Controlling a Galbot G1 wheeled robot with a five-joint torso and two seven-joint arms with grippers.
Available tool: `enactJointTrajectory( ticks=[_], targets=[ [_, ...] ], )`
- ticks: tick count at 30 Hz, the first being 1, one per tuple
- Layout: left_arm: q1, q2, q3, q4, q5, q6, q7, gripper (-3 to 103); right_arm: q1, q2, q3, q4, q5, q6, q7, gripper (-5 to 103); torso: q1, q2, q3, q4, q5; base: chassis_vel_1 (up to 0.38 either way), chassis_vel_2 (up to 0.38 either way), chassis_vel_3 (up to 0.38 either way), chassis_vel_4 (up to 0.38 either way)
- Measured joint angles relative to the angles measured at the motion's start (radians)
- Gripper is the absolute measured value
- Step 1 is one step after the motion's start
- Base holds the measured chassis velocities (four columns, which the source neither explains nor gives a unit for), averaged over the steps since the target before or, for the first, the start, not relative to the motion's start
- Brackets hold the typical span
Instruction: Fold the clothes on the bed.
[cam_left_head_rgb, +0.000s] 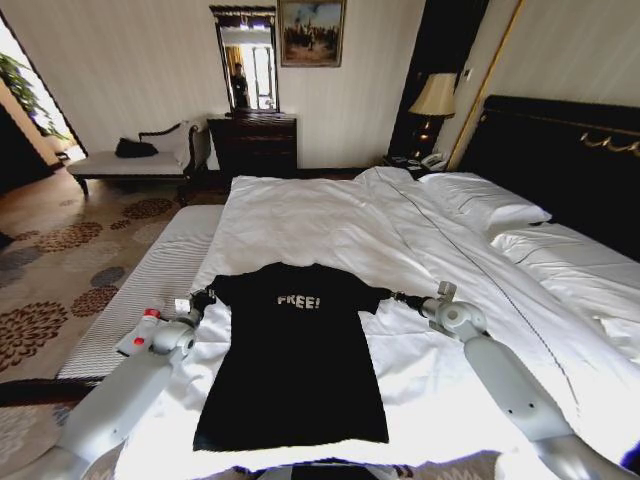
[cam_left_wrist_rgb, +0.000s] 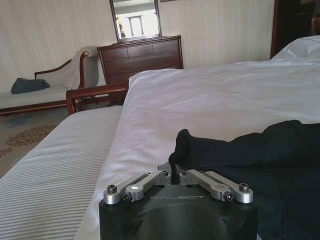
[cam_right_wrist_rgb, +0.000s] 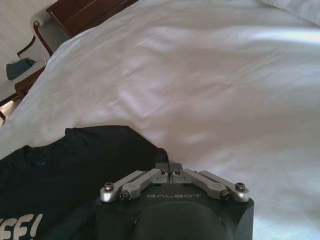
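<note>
A: The black T-shirt (cam_left_head_rgb: 292, 362) lies flat, chest up, on the near part of the bed (cam_left_head_rgb: 330, 220), hem nearest the robot. What's holding it?

B: Both arms. The left gripper (cam_left_head_rgb: 203, 299) has its jaws pressed together on the left sleeve tip, and the right gripper (cam_left_head_rgb: 408, 299) pinches the right sleeve the same way.

A: What could go wrong?

B: I'd judge the holds thin, just a fold of cloth each. An uneven pull could slip one sleeve free and skew the fold. The jaws may also have nipped the white duvet (cam_left_head_rgb: 300, 215) underneath and drag it along.

A: Beyond that?

B: Pillows (cam_left_head_rgb: 480, 200) farther up, well apart.
</note>
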Motion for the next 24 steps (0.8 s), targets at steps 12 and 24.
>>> enactJointTrajectory(
  ticks=[12,24],
  targets=[
    [-0.025,-0.034,0.022,0.045,0.015,-0.006,0.002,2,0.009,-0.012,-0.026,-0.034,-0.032,0.0,-0.012,0,0.0,0.0,0.0,-0.0003,0.0001,0.0,0.0,0.0,0.0],
    [-0.023,-0.046,0.034,0.022,0.032,-0.014,0.0,2,0.089,-0.043,-0.14,0.173,0.055,-0.006,0.041,0,0.0,0.0,0.0,-0.0001,-0.0003,0.0,0.0,0.0,0.0]
  ],
)
